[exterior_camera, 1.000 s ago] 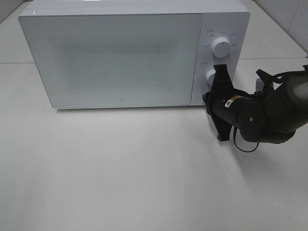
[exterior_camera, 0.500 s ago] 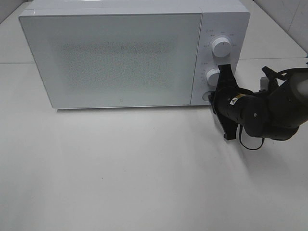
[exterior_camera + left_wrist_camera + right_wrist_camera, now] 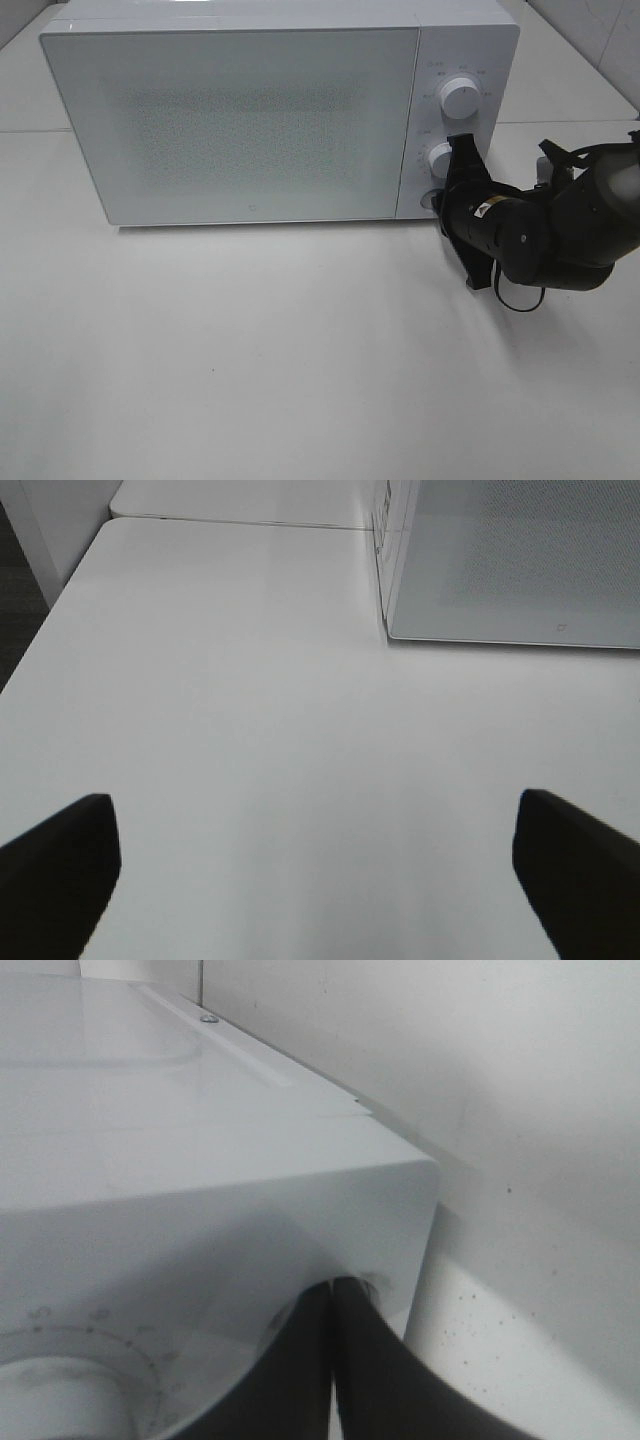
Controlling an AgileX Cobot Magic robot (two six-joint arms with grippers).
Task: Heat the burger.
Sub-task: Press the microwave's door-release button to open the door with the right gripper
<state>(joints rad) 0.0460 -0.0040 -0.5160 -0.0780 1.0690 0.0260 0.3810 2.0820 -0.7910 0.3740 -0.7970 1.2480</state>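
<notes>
The burger is hidden; no view shows it. The white microwave (image 3: 240, 120) stands at the back of the table with its door shut. My right gripper (image 3: 441, 204) is shut with nothing in it, its tips at the control panel just below the lower knob (image 3: 437, 160), by the round button (image 3: 429, 200). In the right wrist view the closed fingertips (image 3: 333, 1290) rest against the panel beside a dial (image 3: 60, 1400). My left gripper (image 3: 318, 880) is open over bare table, off to the side of the microwave (image 3: 520, 560).
The upper knob (image 3: 460, 98) sits above the lower one on the panel. The white table (image 3: 250, 350) stretches out in front of the microwave. The right arm (image 3: 560, 235) lies low at the table's right side. A tiled wall (image 3: 600, 30) runs behind.
The right gripper has slid a little right at the panel beneath the lower knob, then slightly back left. The left gripper stays open and still.
</notes>
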